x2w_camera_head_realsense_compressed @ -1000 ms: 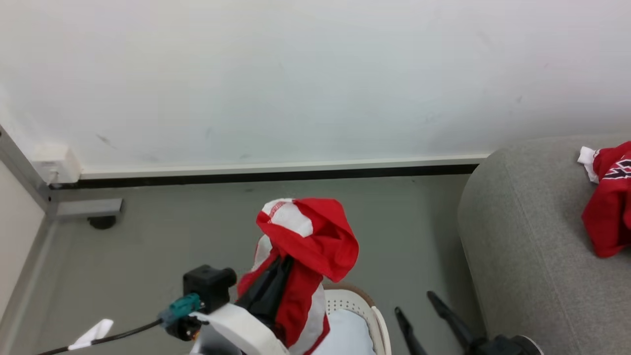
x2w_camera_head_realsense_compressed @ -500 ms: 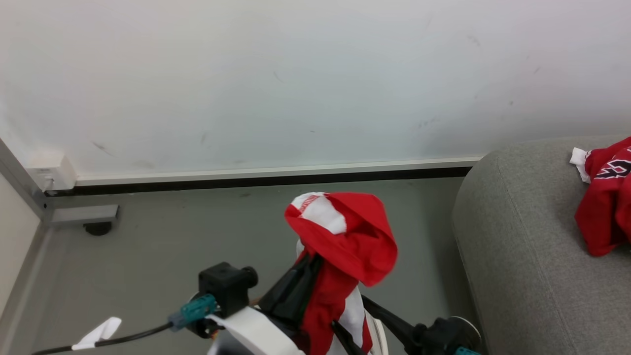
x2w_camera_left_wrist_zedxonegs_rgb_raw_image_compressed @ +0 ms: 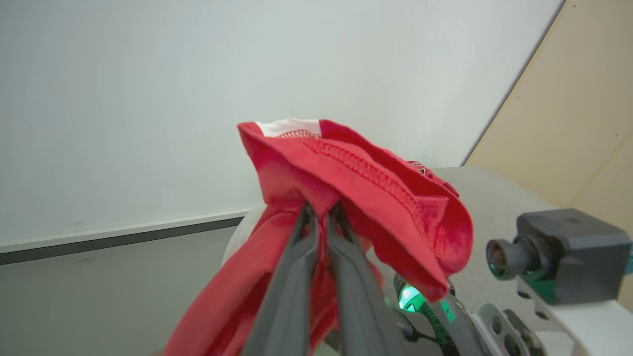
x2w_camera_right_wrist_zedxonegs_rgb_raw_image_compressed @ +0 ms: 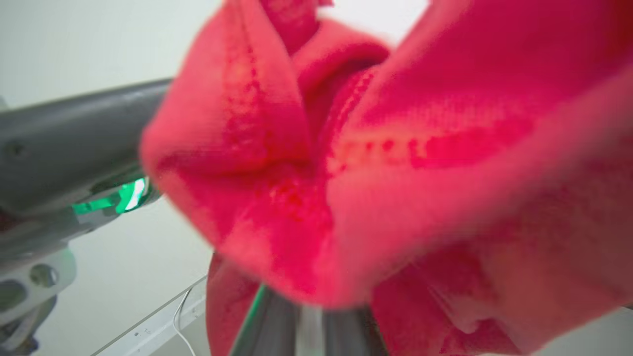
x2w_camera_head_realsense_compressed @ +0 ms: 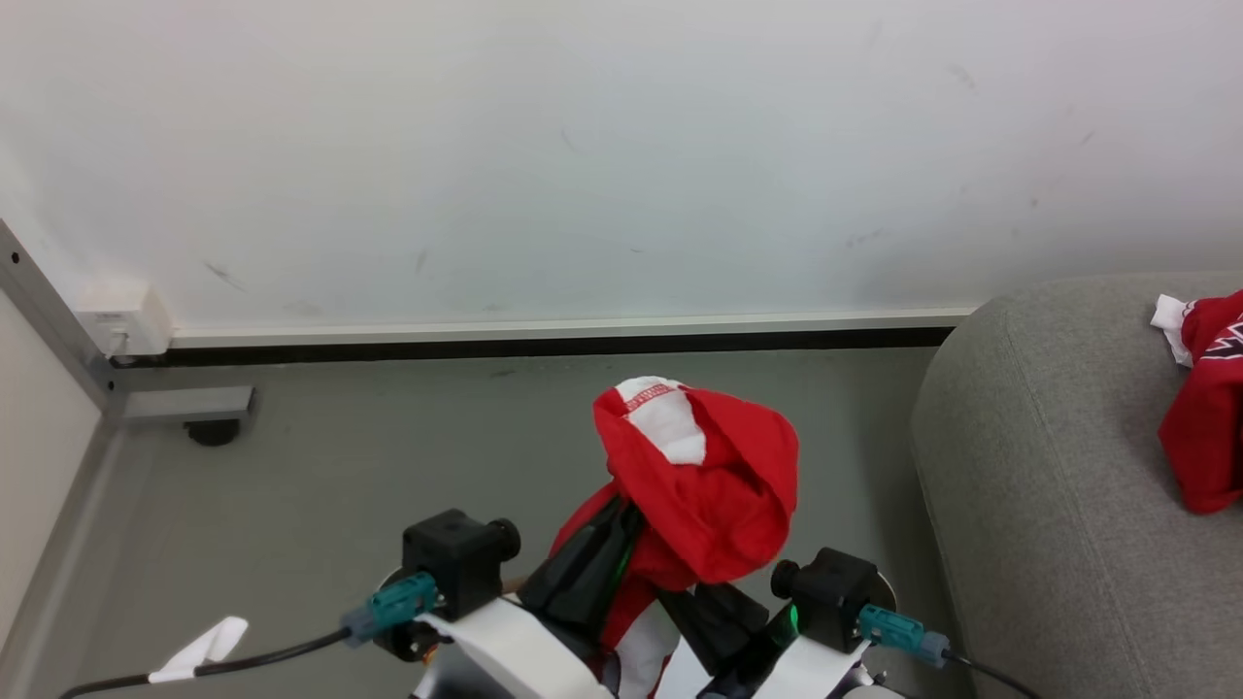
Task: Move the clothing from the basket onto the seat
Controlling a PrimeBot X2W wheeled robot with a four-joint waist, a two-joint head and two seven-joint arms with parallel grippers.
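Note:
A red garment with white stripes (x2w_camera_head_realsense_compressed: 704, 476) hangs bunched in the air above the grey floor. My left gripper (x2w_camera_left_wrist_zedxonegs_rgb_raw_image_compressed: 321, 213) is shut on a fold of it, the cloth flopping over its fingertips. My right gripper (x2w_camera_head_realsense_compressed: 714, 621) stands right beside the left one, its fingers running up under the hanging cloth. In the right wrist view the red garment (x2w_camera_right_wrist_zedxonegs_rgb_raw_image_compressed: 346, 163) covers the fingertips, so their state is hidden. The light grey seat (x2w_camera_head_realsense_compressed: 1049, 466) is at the right, with the red jersey (x2w_camera_head_realsense_compressed: 1204, 417) lying on it. The basket is mostly hidden behind the arms and the garment.
A white wall with a dark skirting strip (x2w_camera_head_realsense_compressed: 544, 347) runs behind the floor. A metal frame foot with a caster (x2w_camera_head_realsense_compressed: 194, 413) stands at the far left. My left arm's cable carries a white tag (x2w_camera_head_realsense_compressed: 199, 649) at the lower left.
My right gripper has come up from the lower right and closed in on the hanging garment beside the left gripper. The left gripper has carried the garment rightward. The basket rim is now mostly hidden.

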